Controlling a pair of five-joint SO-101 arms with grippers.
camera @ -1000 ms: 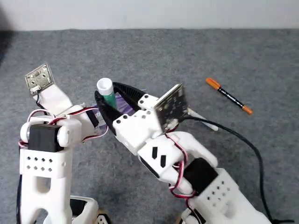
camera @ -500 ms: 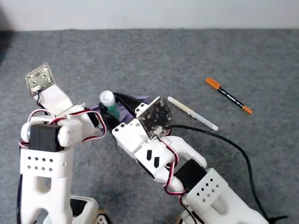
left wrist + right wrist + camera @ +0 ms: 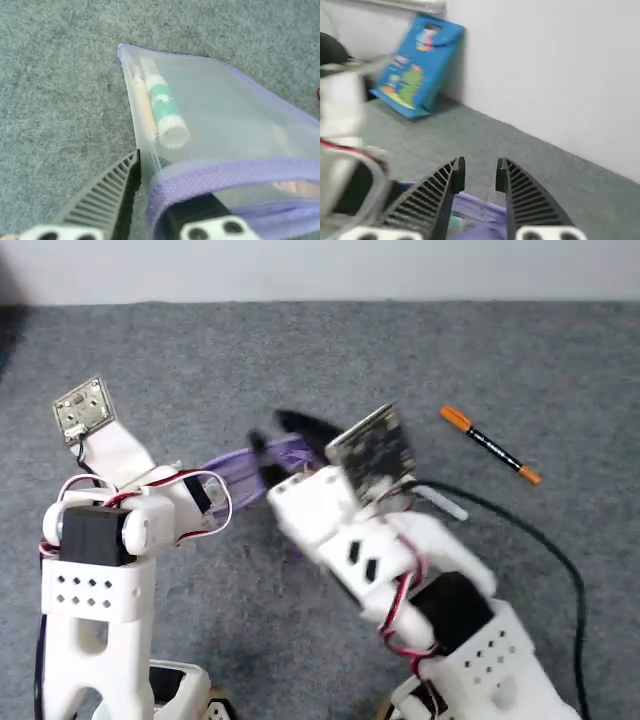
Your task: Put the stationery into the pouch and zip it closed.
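Green glue stick lies along pouch edge (white end toward zipper).

Grey carpet meets a plain white wall, where a blue bag leans.

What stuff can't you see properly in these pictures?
- High view: the white pen is mostly hidden behind the right arm.
- High view: that arm also covers part of the pouch, so its opening and zip can't be fully seen.
- Left wrist view: the pouch runs off the picture's edge, and a pale thing inside it is too hazy through the mesh to name.
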